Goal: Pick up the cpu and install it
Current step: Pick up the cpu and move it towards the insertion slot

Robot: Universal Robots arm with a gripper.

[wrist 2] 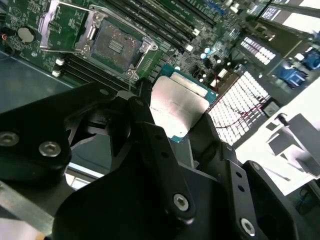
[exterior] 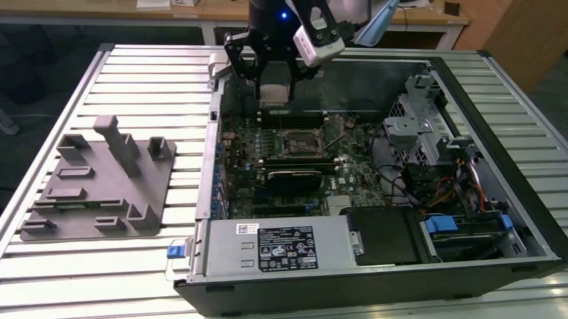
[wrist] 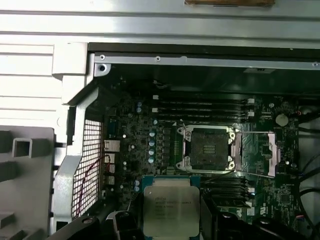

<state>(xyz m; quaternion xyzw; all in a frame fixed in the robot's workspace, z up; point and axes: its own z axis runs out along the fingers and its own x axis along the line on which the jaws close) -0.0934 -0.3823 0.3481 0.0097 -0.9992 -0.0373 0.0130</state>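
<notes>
The cpu (wrist: 168,209), a flat square chip with a silver top and a green rim, hangs in the air above the open computer case. My gripper (exterior: 274,90) is shut on the cpu (exterior: 274,94), its black fingers (wrist 2: 155,145) pressing the chip's two opposite edges (wrist 2: 177,107). The black framed socket (wrist: 207,148) on the green motherboard lies open below, its metal load plate (wrist: 260,152) swung aside. In the exterior view the socket (exterior: 297,141) sits lower and nearer than the held chip. The chip is apart from the socket, well above the board.
A grey plastic tray with upright posts (exterior: 98,186) stands on the slatted table at the exterior view's left. Memory slots (wrist: 200,107), a black cooler (exterior: 293,178), the power supply (exterior: 275,247) and drive bays with cables (exterior: 443,173) crowd the case. The case's metal wall (wrist: 200,65) runs behind the board.
</notes>
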